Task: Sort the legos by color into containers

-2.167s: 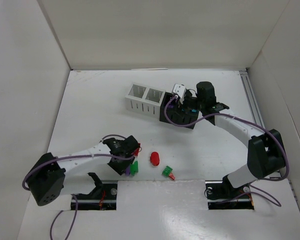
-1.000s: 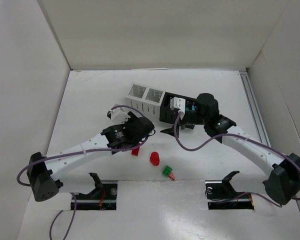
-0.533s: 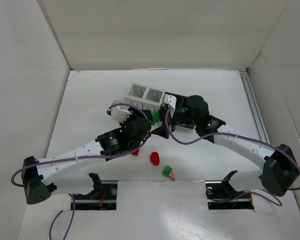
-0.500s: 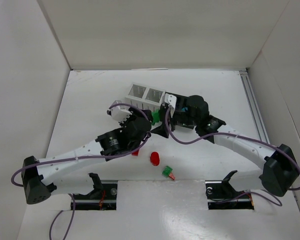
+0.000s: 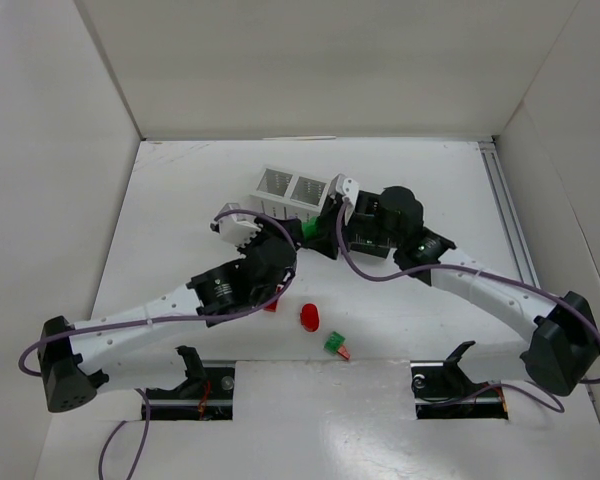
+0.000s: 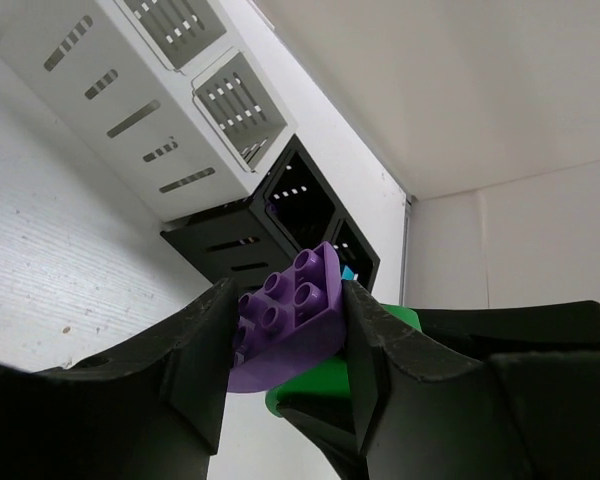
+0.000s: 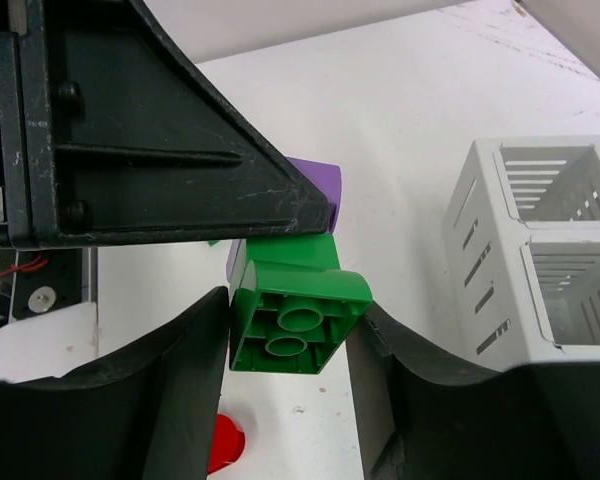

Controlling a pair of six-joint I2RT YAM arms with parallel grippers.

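Observation:
My left gripper [image 5: 298, 236] is shut on a purple lego [image 6: 292, 305], held in the air in front of the containers. A green lego [image 7: 295, 318] is stuck to the purple one and shows as a green spot in the top view [image 5: 307, 229]. My right gripper [image 5: 321, 226] has come in from the right and is shut on the green lego. The containers stand behind: two white cups [image 5: 290, 190] and two black cups [image 6: 295, 205], the black ones partly hidden by my right arm in the top view.
On the table in front lie a red oval lego [image 5: 310, 317], a small red brick [image 5: 271, 303] and a green and red pair [image 5: 336, 346]. White walls enclose the table on three sides.
My left gripper lifted the purple and green legos from the table front up to the containers. My right gripper left the black cups, came left and closed on the green lego.

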